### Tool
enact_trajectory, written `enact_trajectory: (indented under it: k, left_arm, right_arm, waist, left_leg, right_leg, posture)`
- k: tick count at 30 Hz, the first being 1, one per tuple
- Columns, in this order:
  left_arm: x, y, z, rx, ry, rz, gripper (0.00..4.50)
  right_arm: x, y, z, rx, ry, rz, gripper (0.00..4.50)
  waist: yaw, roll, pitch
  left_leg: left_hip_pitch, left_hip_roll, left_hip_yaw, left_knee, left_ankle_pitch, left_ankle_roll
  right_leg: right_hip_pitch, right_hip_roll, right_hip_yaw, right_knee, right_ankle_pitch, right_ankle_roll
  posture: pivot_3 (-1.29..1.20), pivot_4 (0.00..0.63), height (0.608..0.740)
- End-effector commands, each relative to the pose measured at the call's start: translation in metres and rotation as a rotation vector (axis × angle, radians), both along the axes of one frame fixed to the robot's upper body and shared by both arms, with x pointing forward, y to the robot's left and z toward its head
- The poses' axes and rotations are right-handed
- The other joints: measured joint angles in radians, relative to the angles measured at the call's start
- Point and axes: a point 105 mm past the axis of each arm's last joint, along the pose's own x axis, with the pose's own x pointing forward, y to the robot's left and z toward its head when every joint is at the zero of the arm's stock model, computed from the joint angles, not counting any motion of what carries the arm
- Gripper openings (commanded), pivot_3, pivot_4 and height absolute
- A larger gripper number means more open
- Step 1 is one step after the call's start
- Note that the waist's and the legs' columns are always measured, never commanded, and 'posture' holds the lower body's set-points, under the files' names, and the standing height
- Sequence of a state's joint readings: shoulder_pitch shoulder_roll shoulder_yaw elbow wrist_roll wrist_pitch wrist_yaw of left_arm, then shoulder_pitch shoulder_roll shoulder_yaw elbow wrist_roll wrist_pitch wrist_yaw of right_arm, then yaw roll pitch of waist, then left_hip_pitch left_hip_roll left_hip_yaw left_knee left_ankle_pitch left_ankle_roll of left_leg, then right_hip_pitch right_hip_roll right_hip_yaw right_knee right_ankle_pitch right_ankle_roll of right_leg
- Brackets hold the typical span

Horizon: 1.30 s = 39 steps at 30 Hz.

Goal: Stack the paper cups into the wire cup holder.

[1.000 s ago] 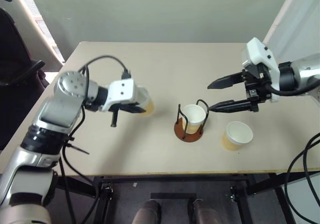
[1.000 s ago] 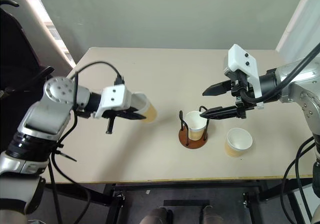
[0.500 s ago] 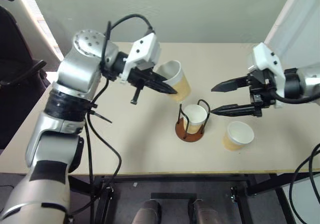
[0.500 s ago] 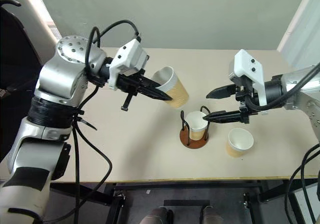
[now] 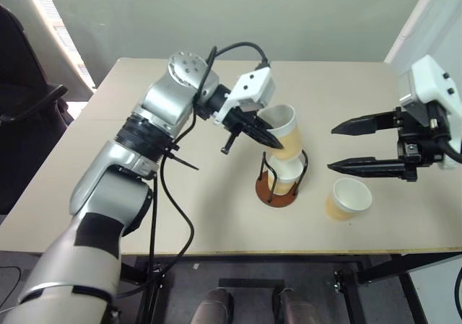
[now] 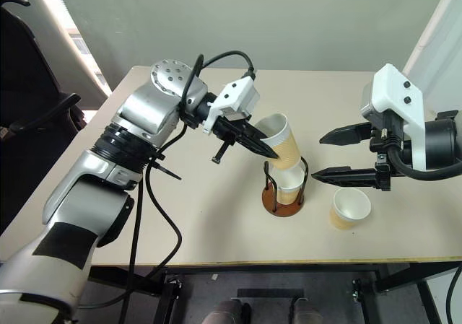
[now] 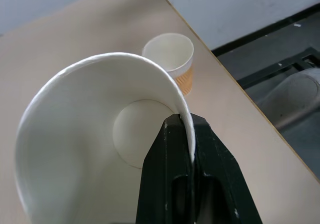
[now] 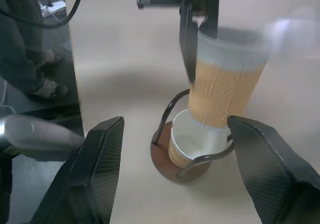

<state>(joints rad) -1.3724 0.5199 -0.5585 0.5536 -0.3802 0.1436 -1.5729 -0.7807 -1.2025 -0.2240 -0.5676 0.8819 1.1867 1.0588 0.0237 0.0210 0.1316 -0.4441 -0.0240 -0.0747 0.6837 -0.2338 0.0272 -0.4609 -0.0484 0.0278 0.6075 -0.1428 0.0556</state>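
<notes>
My left gripper (image 5: 273,142) is shut on the rim of a tan paper cup (image 5: 283,128), one finger inside and one outside (image 7: 192,149). That cup hangs tilted, its bottom at the mouth of a second paper cup (image 5: 285,176) standing in the wire cup holder (image 5: 280,194). A third paper cup (image 5: 348,198) stands upright on the table to the right of the holder. My right gripper (image 5: 332,149) is open and empty, hovering to the right of the holder and above the loose cup. In the right wrist view its fingers (image 8: 95,169) frame the holder (image 8: 167,114).
The beige table (image 5: 180,216) has bare room to the left of the holder and behind it. A dark chair (image 5: 22,100) stands beyond the table's left edge. A person's legs and shoes (image 8: 45,89) show past the table's edge.
My left arm has carried its cup from the left part of the table rightwards to just over the holder. My right gripper has drawn back to the right, still open.
</notes>
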Motion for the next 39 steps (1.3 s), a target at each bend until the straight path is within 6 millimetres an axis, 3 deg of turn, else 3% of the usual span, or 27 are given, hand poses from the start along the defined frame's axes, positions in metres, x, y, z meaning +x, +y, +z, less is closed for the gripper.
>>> enact_trajectory:
  k: [1, 15, 19, 29, 34, 39]
  left_arm:
    - [-0.006, -0.004, 0.011, 0.014, -0.049, -0.075, 0.03]
    - [-0.01, -0.02, -0.012, 0.072, -0.047, -0.141, 0.03]
    - [-0.011, -0.026, -0.01, 0.068, -0.052, -0.153, 0.92]
    - [-0.014, -0.029, -0.001, 0.03, -0.043, -0.159, 4.41]
    - [-0.014, -0.029, 0.019, -0.085, 0.023, -0.126, 4.46]
    - [-0.006, -0.005, 0.031, -0.188, 0.102, -0.036, 4.46]
  right_arm:
    - [-0.005, -0.001, 0.009, 0.006, -0.053, -0.019, 3.41]
    - [-0.009, 0.0, 0.003, 0.014, -0.04, -0.027, 3.41]
    - [-0.008, -0.001, 0.002, 0.013, -0.037, -0.028, 3.41]
    - [-0.006, -0.003, 0.0, 0.005, -0.037, -0.044, 3.41]
    - [-0.006, -0.008, -0.005, -0.005, -0.021, -0.071, 3.41]
    - [-0.017, -0.011, -0.031, -0.07, 0.064, -0.083, 3.41]
  waist:
    - [0.0, 0.0, 0.0]
    - [0.006, 0.0, 0.0]
    - [0.007, 0.0, 0.0]
    - [0.009, 0.0, 0.0]
    - [0.01, 0.0, 0.0]
    - [0.01, 0.001, -0.001]
  left_leg:
    - [0.0, -0.001, 0.001, 0.0, 0.0, -0.001]
    - [-0.007, -0.011, 0.001, 0.01, -0.003, 0.004]
    - [-0.008, -0.011, 0.001, 0.016, -0.008, 0.006]
    - [-0.007, -0.012, 0.001, 0.016, -0.008, 0.006]
    - [-0.007, -0.012, 0.001, 0.016, -0.008, 0.006]
    - [-0.007, -0.012, 0.002, 0.016, -0.008, 0.006]
  right_leg:
    - [0.0, 0.0, 0.0, 0.0, 0.0, 0.001]
    - [0.0, -0.009, 0.001, 0.0, -0.006, 0.016]
    - [0.001, -0.009, 0.001, 0.001, -0.007, 0.018]
    - [0.002, -0.01, 0.001, 0.001, -0.007, 0.019]
    - [0.002, -0.01, 0.001, 0.001, -0.007, 0.019]
    - [0.003, -0.01, 0.001, 0.0, -0.008, 0.02]
  posture:
    - [0.0, 0.15, 0.74]
    - [0.0, 0.15, 0.74]
    - [0.0, 0.15, 0.74]
    - [0.0, 0.15, 0.74]
    - [0.0, 0.15, 0.74]
    - [0.0, 0.15, 0.74]
